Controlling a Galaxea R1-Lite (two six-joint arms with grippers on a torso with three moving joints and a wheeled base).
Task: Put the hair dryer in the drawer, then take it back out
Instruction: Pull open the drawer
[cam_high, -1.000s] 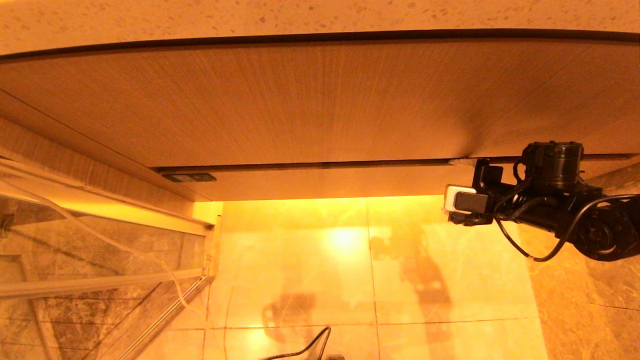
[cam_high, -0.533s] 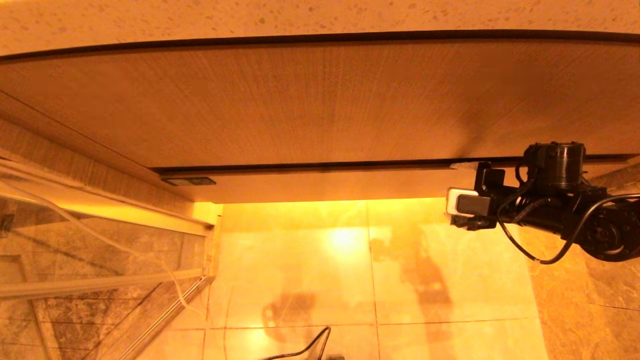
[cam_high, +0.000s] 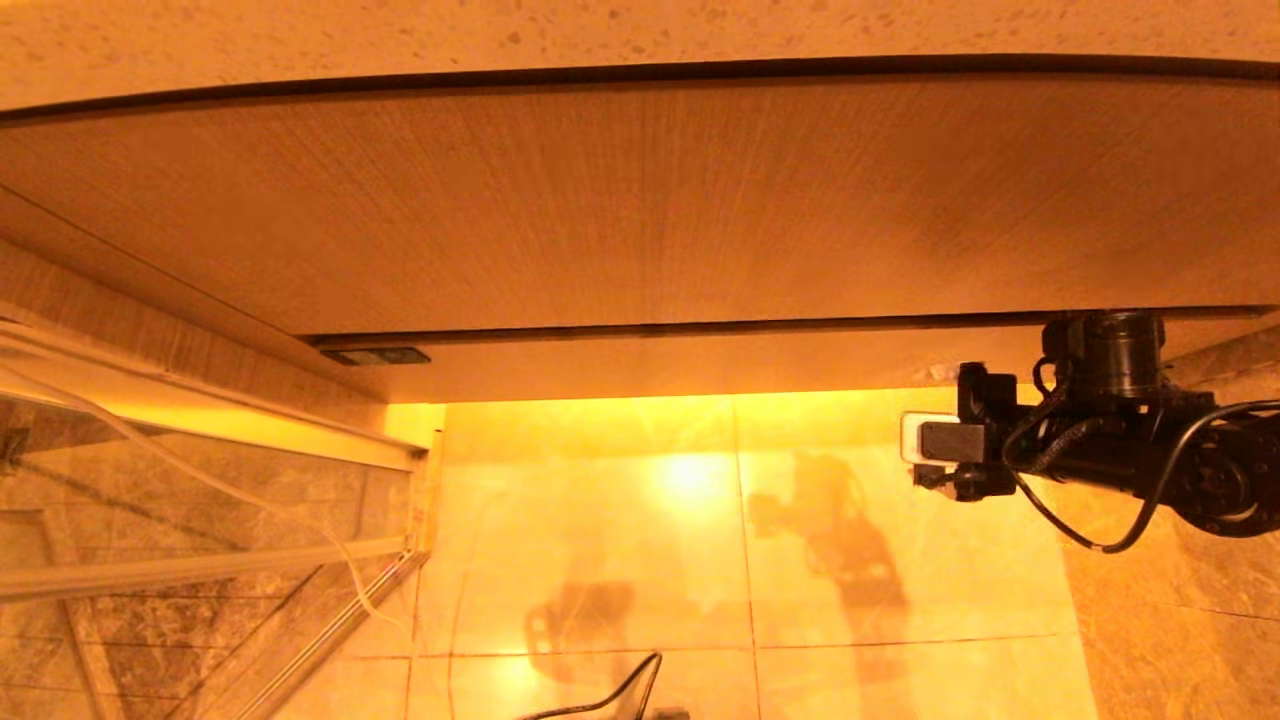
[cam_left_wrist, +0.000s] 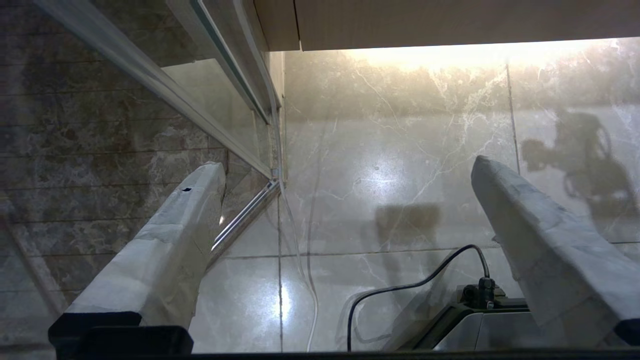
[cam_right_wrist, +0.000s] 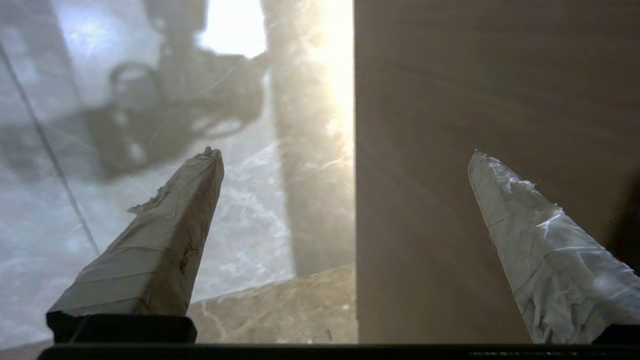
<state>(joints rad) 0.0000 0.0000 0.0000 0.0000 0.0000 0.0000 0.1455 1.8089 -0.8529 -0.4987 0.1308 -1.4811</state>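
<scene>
The drawer (cam_high: 650, 366) shows as a narrow light-wood front, shut, under the taller wood-grain panel (cam_high: 620, 200). No hair dryer shows in any view. My right gripper (cam_high: 925, 450) hangs just below the drawer front's right end, over the floor. In the right wrist view the right gripper (cam_right_wrist: 345, 152) is open with nothing between its taped fingers (cam_right_wrist: 180, 230); a wood front (cam_right_wrist: 475, 100) fills the space beyond one finger. The left gripper (cam_left_wrist: 347, 165) is open and empty above the floor and is out of the head view.
A glass door with metal rails (cam_high: 200, 570) stands at the left. Glossy marble floor tiles (cam_high: 620, 560) lie below the cabinet. A black cable (cam_high: 620, 695) and part of the robot base (cam_left_wrist: 480, 325) sit near me. A speckled countertop (cam_high: 600, 30) runs above.
The right gripper has moved from the seam at the drawer's top right edge a little towards me. The left arm shows no change.
</scene>
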